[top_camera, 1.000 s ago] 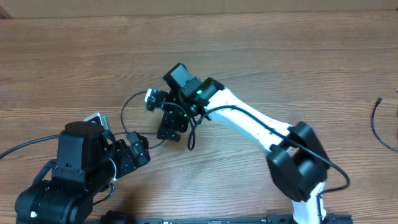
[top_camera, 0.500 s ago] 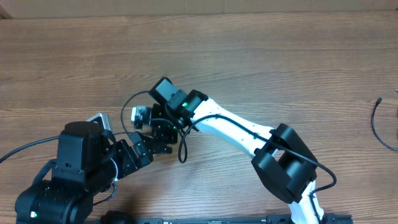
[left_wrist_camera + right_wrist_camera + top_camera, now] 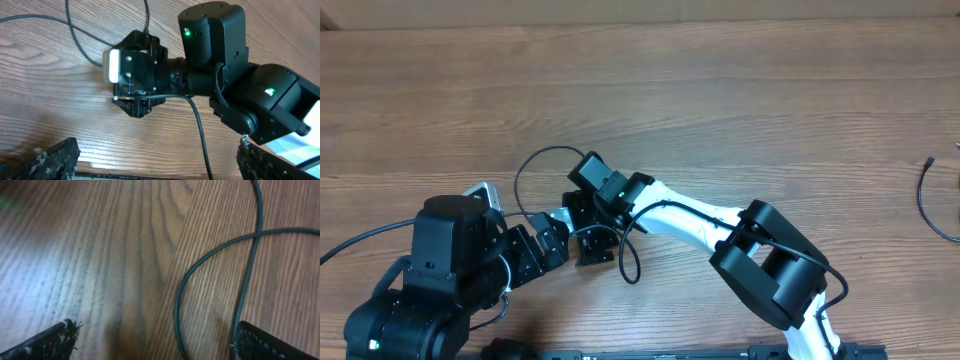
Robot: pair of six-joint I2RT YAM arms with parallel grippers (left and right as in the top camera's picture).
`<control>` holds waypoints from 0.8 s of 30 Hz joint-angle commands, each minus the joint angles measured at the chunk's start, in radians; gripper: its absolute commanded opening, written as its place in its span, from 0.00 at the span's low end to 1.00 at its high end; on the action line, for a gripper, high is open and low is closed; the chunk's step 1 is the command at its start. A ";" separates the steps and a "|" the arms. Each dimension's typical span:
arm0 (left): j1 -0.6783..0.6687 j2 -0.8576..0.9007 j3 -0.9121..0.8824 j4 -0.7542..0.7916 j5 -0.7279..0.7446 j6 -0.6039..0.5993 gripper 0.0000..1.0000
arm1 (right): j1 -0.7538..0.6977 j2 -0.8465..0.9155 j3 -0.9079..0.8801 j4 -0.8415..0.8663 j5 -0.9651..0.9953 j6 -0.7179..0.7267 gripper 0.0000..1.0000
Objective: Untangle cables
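While cables (image 3: 259, 205) run partly hidden beneath, left tool (image 3: 162, 160) and right tool (image 3: 157, 342) both wide

soft even light, faint shadows on the table (image 3: 770, 100); cables (image 3: 210, 255) blurry in the close right wrist view.

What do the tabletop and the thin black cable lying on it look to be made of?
Tabletop: wood or wood-look laminate, satin finish; brown grain lines run across it, and which of the two is unclear. Thin black cable: probably a rubber or plastic jacket, matte; it bends in smooth loops.
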 commanded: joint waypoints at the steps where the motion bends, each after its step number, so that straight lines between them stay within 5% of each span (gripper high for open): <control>1: -0.001 -0.007 -0.003 0.004 0.013 0.002 1.00 | 0.002 0.001 -0.013 0.042 -0.002 -0.027 0.91; 16: -0.001 -0.007 -0.003 0.016 0.012 0.002 1.00 | 0.002 0.113 -0.013 0.177 0.015 -0.027 0.85; 17: -0.001 -0.007 -0.003 0.020 0.012 0.002 1.00 | 0.002 0.121 -0.013 0.183 0.017 -0.027 0.77; 18: -0.001 -0.007 -0.003 0.023 0.012 0.002 1.00 | 0.002 0.129 -0.013 0.190 0.022 -0.027 0.53; 19: -0.001 -0.007 -0.003 0.027 0.012 0.002 1.00 | 0.002 0.130 -0.013 0.194 0.025 -0.027 0.15; 20: -0.001 -0.007 -0.003 0.031 0.012 0.002 1.00 | 0.002 0.130 -0.013 0.197 0.025 -0.026 0.04; 24: -0.001 -0.007 -0.003 0.034 0.012 0.002 1.00 | 0.002 0.130 -0.013 0.271 0.092 0.025 0.04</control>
